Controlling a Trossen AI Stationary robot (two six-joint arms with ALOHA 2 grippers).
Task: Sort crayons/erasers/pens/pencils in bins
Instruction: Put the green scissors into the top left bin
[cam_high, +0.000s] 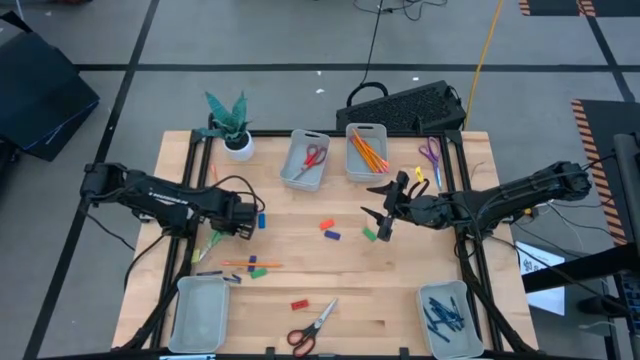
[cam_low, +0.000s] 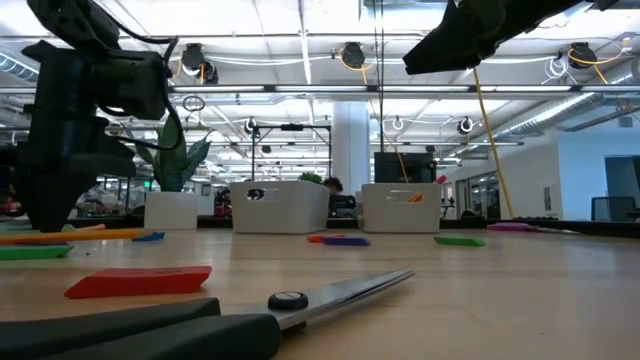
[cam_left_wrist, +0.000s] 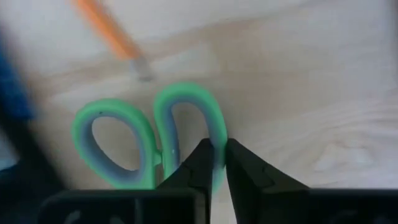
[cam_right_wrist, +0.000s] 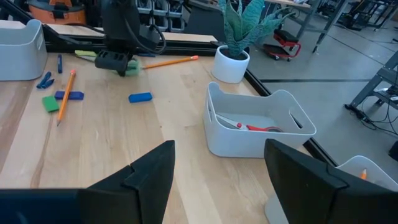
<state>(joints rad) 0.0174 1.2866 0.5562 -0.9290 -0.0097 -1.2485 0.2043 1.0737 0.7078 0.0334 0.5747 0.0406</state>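
High: your right gripper (cam_high: 384, 212) is hanging wide open above the small green eraser block (cam_high: 369, 234) | Left wrist: your left gripper (cam_left_wrist: 219, 163) is pinching green-handled scissors (cam_left_wrist: 149, 140), jaws narrow; they risk slipping.

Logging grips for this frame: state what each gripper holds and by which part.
Left gripper is shut on the green-handled scissors, pinching one handle loop. Right gripper is open above the table, holding nothing.

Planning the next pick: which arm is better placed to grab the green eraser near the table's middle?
The right arm, probably. The right gripper hangs open high above the green eraser, while the left gripper is shut on the green-handled scissors across the table.
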